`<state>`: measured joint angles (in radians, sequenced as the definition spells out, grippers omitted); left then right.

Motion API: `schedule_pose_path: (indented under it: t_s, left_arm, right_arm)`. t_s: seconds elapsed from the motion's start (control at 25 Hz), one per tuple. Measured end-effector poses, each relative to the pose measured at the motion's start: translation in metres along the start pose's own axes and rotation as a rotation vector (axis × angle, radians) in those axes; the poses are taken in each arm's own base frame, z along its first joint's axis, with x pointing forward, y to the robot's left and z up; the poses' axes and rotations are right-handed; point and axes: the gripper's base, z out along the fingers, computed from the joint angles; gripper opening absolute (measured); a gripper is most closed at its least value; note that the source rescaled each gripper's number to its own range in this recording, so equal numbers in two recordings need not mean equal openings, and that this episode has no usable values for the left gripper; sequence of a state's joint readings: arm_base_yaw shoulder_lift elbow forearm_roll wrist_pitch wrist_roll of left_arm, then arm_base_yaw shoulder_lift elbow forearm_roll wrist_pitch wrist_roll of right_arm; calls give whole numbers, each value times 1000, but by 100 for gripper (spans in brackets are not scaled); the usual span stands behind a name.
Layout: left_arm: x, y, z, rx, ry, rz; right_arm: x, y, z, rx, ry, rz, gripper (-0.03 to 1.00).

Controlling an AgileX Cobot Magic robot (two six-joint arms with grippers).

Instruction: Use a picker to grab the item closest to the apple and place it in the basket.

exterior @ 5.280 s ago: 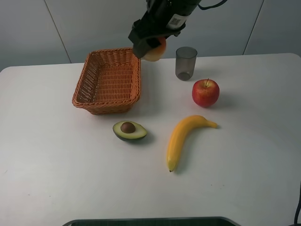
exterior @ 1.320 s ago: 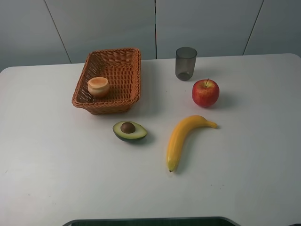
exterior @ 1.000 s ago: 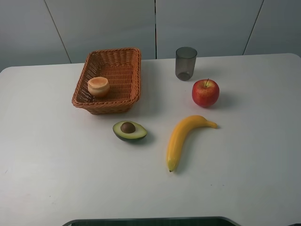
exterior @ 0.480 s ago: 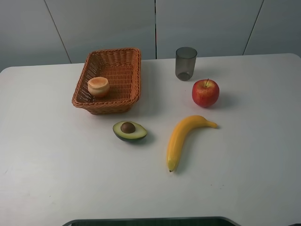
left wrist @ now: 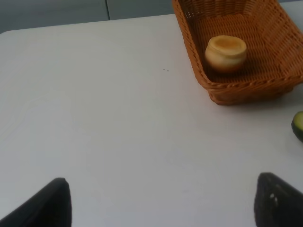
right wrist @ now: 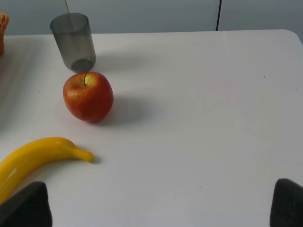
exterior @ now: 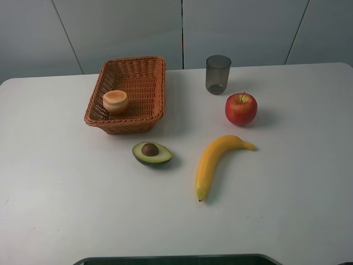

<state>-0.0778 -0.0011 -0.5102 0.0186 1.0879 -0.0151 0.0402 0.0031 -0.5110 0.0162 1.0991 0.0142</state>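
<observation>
Basket [exterior: 128, 94] sits far left on tabletop [exterior: 66, 182] w/ a small pot-shaped item [exterior: 116, 101] inside, near its front-left corner. Cup [exterior: 218, 74] stands right of basket at rear; apple [exterior: 241, 109] just in front & slightly right of cup. Banana [exterior: 216, 162] lies in front of apple, avocado half [exterior: 151, 153] left of banana, in front of basket.

Red apple [right wrist: 88, 96] just beside grey cup [right wrist: 73, 42], banana [right wrist: 35, 160] near, white table [right wrist: 199, 118], gripper [right wrist: 156, 208] fingertips wide apart
</observation>
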Motion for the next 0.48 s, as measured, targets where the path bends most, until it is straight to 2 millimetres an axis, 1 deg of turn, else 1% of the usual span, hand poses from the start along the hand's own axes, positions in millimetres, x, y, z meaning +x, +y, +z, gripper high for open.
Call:
schedule_pose_path:
  t_s: [0.48]
  left_arm:
    - [0, 0, 0, 0, 0, 0]
  right_arm:
    - [0, 0, 0, 0, 0, 0, 100]
